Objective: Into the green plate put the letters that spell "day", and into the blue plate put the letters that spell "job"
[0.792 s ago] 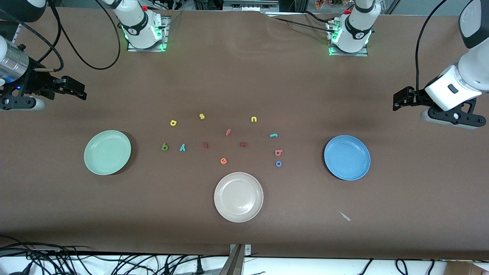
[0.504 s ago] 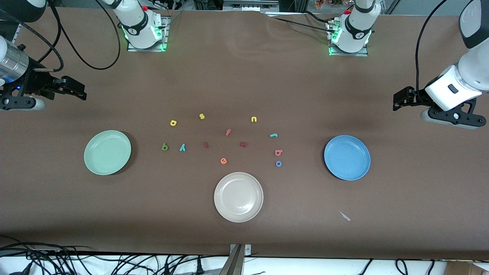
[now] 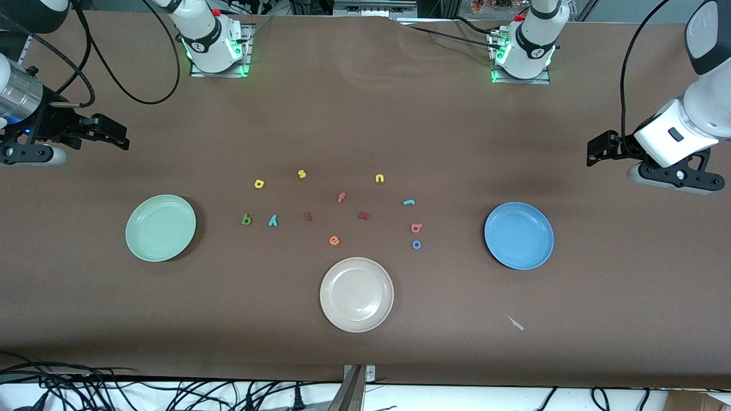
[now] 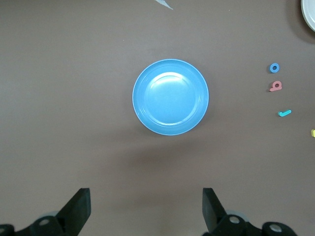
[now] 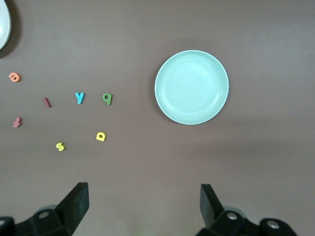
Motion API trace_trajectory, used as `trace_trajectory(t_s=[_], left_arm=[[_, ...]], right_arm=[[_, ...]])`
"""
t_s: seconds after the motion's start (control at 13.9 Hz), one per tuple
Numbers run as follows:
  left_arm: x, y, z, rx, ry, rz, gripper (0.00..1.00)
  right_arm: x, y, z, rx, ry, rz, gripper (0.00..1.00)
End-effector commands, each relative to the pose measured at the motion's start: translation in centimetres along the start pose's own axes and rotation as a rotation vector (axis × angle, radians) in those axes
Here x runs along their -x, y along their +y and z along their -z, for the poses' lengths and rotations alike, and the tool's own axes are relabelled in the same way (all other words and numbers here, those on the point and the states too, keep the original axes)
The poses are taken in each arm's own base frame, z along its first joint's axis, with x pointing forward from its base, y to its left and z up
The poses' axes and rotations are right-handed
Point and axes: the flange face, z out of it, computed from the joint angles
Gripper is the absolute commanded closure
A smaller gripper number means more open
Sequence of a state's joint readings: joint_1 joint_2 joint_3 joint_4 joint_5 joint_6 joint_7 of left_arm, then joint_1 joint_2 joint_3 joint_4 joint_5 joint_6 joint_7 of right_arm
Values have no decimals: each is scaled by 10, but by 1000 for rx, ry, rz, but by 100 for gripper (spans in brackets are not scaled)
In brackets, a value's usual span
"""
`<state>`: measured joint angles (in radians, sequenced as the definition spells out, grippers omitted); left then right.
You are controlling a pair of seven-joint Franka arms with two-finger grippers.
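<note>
Evidently nothing is sorted yet: all three round shallow plates lie bare. Dark green d (image 3: 246, 219), teal y (image 3: 273, 220) and yellow a (image 3: 259, 183) sit at three o'clock of the pale mint-green plate (image 3: 143, 242), y's stem pointing away from the camera. Teal hooked j (image 3: 409, 202), long axis crosswise, salmon-red b (image 3: 416, 228) and blue ring o (image 3: 417, 244) sit at nine o'clock of the mid-blue plate (image 3: 537, 257). Left gripper (image 4: 145, 209) and right gripper (image 5: 142, 209) hover wide apart, waiting.

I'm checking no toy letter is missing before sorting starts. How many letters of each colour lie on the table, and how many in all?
Yellow: 3 (a, s, n)
Teal: 2 (y, j)
Dark green: 1 (d)
Blue: 1 (o)
Orange: 1 (e)
Salmon or red: 4
Total: 12
</note>
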<state>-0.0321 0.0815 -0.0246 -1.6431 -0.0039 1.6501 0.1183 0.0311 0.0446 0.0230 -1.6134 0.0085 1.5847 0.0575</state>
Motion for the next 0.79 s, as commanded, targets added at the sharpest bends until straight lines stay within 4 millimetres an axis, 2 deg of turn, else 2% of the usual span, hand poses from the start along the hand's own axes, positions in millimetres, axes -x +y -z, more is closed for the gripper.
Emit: trace_trajectory(t_s=[0.0, 0.43, 0.72], left_arm=[[-2, -1, 3, -14, 7, -8, 0], [-2, -3, 3, -14, 10, -5, 0], [-8, -2, -10, -11, -13, -10, 0]], right_arm=[[1, 1, 1, -9, 7, -6, 0], [1, 1, 1, -7, 7, -6, 0], [1, 1, 2, -7, 9, -6, 0]])
